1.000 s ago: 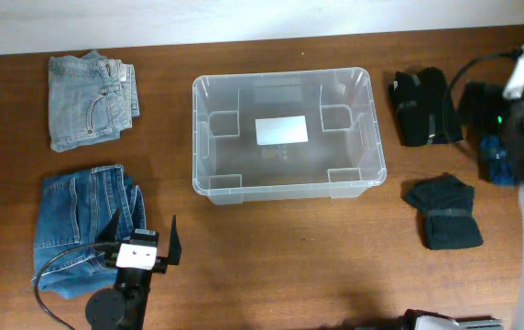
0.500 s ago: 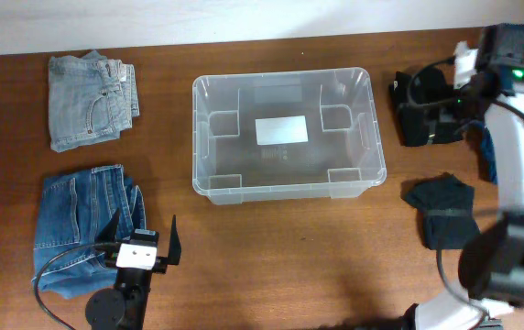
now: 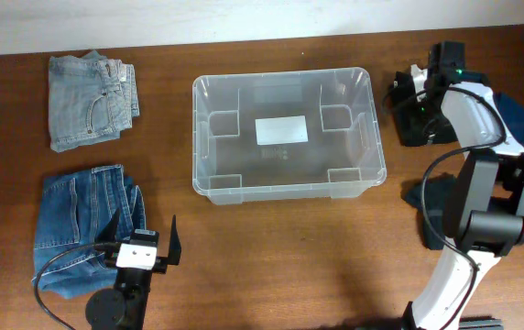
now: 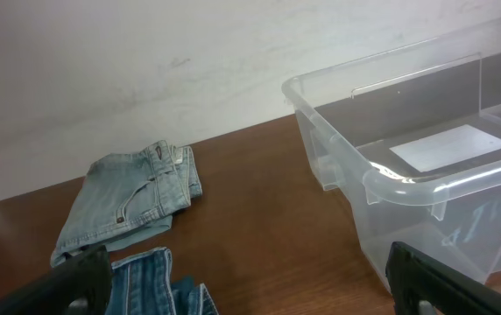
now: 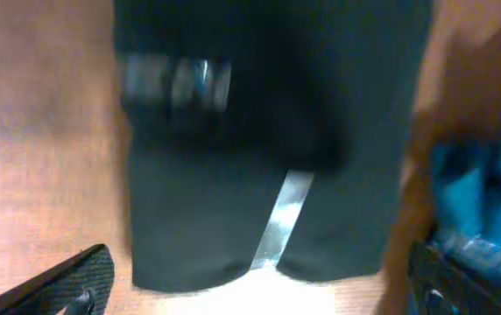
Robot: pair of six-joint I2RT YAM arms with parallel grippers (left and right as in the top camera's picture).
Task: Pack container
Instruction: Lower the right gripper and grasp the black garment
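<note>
As the right gripper (image 3: 419, 92) hovers, jaws spread, over a folded black garment (image 3: 418, 126) at two o'clock, a shallow pinch could unfold it before the central container (image 3: 198, 137); left gripper (image 3: 143, 231) likewise spread.

The container (image 3: 285, 76) is a rectangular bin of clear, translucent plastic with rounded corners and a thick rim. It stands upright on the brown surface (image 3: 271, 257), open top facing up, its long sides running left to right, around the middle of the surface and somewhat toward its far edge. A white label (image 3: 281, 131) lies flat at the centre of its base. Moulded ribs (image 3: 218, 123) step in from the inner walls near each corner. In the left wrist view, its near corner (image 4: 382, 180) catches the light.
</note>
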